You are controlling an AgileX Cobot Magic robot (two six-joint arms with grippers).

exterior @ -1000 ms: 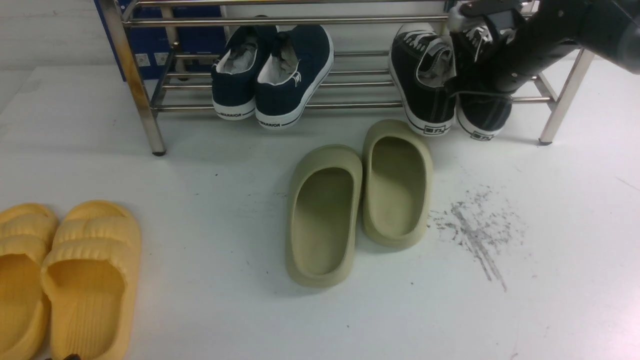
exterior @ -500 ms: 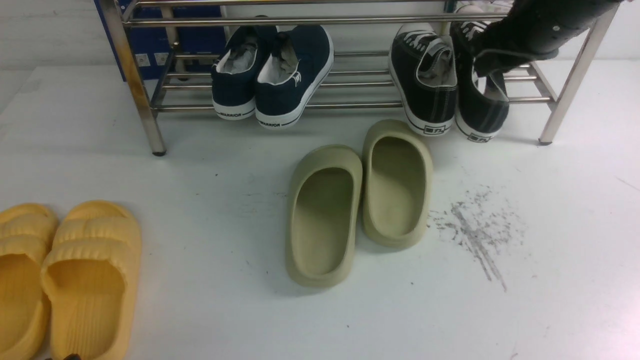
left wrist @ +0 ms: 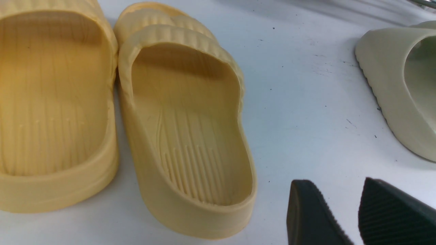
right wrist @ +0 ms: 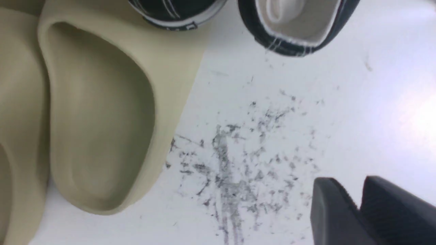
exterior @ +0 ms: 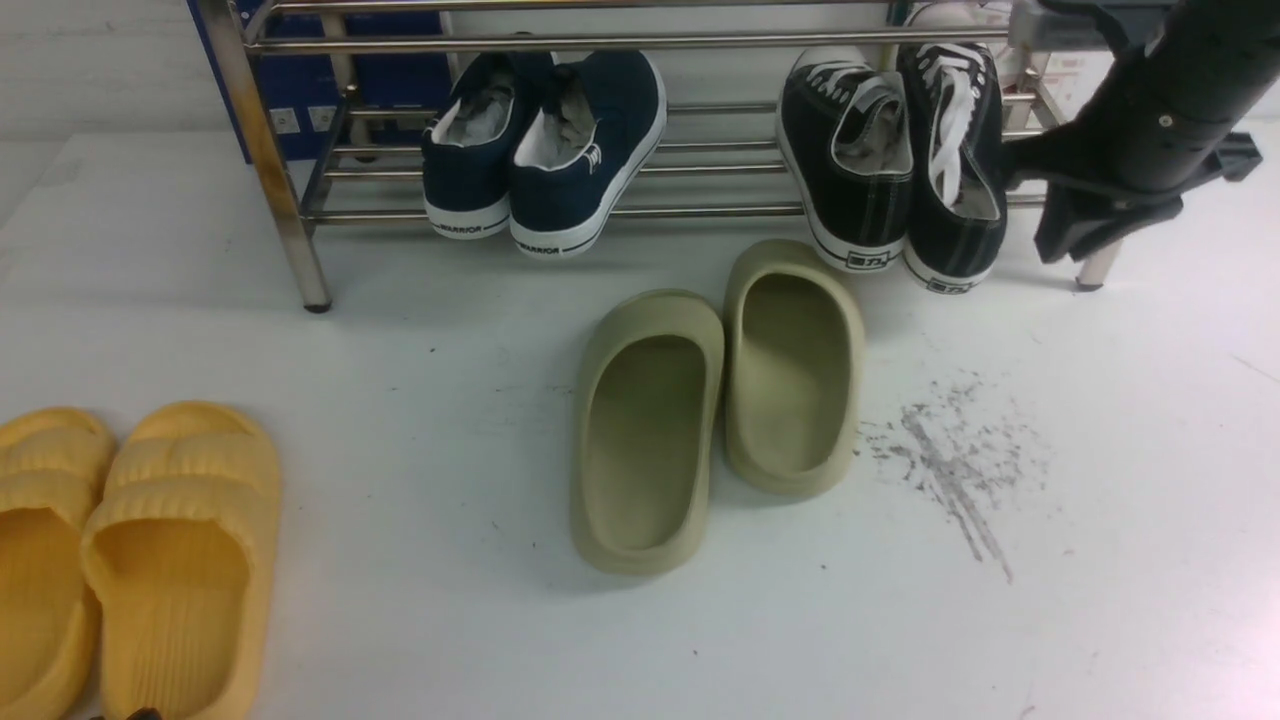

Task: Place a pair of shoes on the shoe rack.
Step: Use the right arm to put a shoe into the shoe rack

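The two black sneakers stand side by side on the right end of the steel shoe rack (exterior: 700, 210), heels toward me: the left one (exterior: 850, 165) and the right one (exterior: 955, 175) with its white laces showing. Their heels also show in the right wrist view (right wrist: 296, 30). My right gripper (exterior: 1060, 240) hangs just right of the right sneaker, apart from it, by the rack's right leg. In the right wrist view my right gripper (right wrist: 354, 185) is partly open and empty over the scuffed floor. My left gripper (left wrist: 335, 185) is open and empty beside the yellow slippers.
Navy sneakers (exterior: 585, 150) sit on the rack's left half. Two olive-beige slippers (exterior: 795, 370) lie on the white floor before the rack, close under the black sneakers. Yellow slippers (exterior: 180, 560) lie at the near left. A blue box (exterior: 300, 90) stands behind the rack.
My right gripper has let go of the right black sneaker and drawn back to the right and up. That sneaker now rests on the rack next to its mate.
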